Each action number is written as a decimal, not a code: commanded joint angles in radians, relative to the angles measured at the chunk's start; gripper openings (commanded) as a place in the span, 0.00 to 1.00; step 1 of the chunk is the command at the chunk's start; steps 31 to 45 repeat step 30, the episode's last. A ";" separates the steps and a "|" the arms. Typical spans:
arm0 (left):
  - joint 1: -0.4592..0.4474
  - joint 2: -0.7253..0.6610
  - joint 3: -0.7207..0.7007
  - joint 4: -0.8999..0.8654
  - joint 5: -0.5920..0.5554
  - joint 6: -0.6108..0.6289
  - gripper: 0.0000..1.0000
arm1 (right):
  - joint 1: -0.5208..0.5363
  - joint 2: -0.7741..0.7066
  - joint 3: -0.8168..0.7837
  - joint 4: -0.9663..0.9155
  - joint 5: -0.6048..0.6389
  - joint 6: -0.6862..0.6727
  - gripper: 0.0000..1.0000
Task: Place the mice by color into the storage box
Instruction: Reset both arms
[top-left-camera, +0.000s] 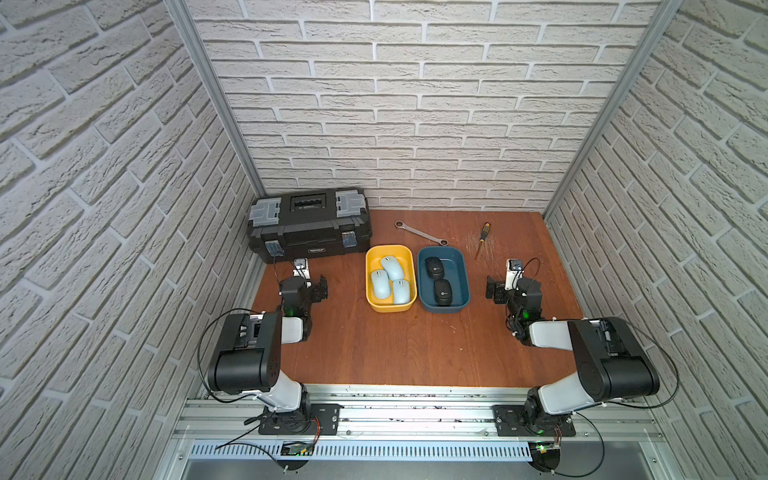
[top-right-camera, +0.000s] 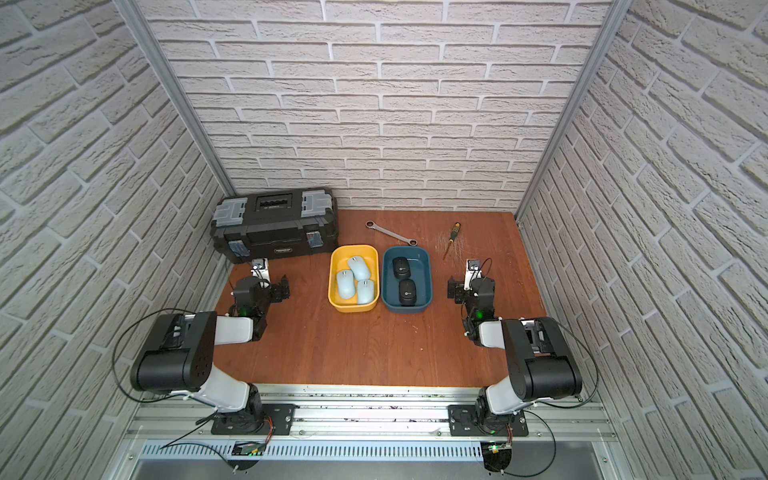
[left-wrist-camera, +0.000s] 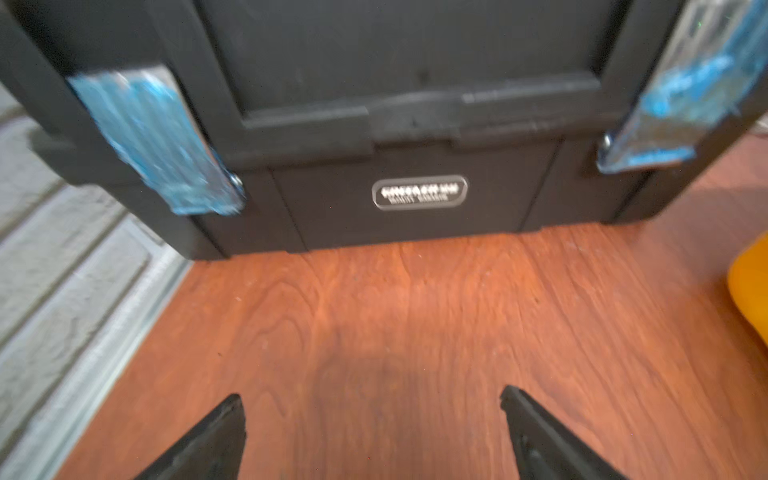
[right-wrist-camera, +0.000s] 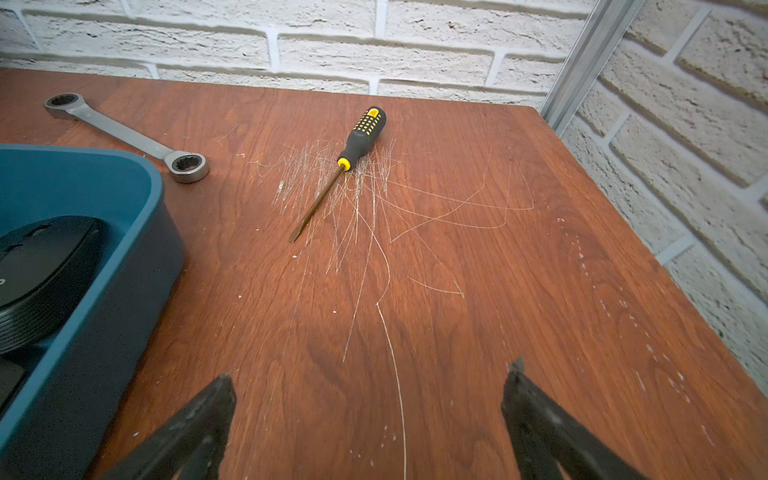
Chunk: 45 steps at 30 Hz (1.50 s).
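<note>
Three pale blue mice (top-left-camera: 392, 267) (top-right-camera: 359, 268) lie close together in the yellow storage box (top-left-camera: 367, 282) (top-right-camera: 331, 282) in both top views. Two black mice (top-left-camera: 434, 268) (top-right-camera: 401, 267) with white round logos lie one behind the other in the dark blue storage box (top-left-camera: 464, 282) (right-wrist-camera: 124, 249). One black mouse (right-wrist-camera: 45, 266) shows in the right wrist view. My left gripper (top-left-camera: 303, 279) (left-wrist-camera: 372, 399) stands open over bare table, left of the yellow box (left-wrist-camera: 752, 291). My right gripper (top-left-camera: 513, 280) (right-wrist-camera: 372, 370) stands open and empty, right of the blue box.
A shut black toolbox (top-left-camera: 309, 226) (left-wrist-camera: 415, 124) with blue latches stands at the back left, just ahead of my left gripper. A ring wrench (top-left-camera: 422, 232) (right-wrist-camera: 124, 135) and a yellow-black screwdriver (top-left-camera: 481, 241) (right-wrist-camera: 361, 133) lie behind the boxes. Brick walls close three sides.
</note>
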 joint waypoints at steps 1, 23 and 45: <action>0.035 0.007 0.005 0.055 0.101 -0.017 0.98 | 0.004 -0.001 0.019 0.017 -0.020 -0.014 1.00; 0.040 0.007 0.000 0.063 0.112 -0.021 0.98 | 0.003 -0.001 0.022 0.011 -0.023 -0.013 1.00; 0.040 0.008 0.000 0.063 0.112 -0.020 0.98 | -0.004 -0.002 0.021 0.013 -0.042 -0.010 1.00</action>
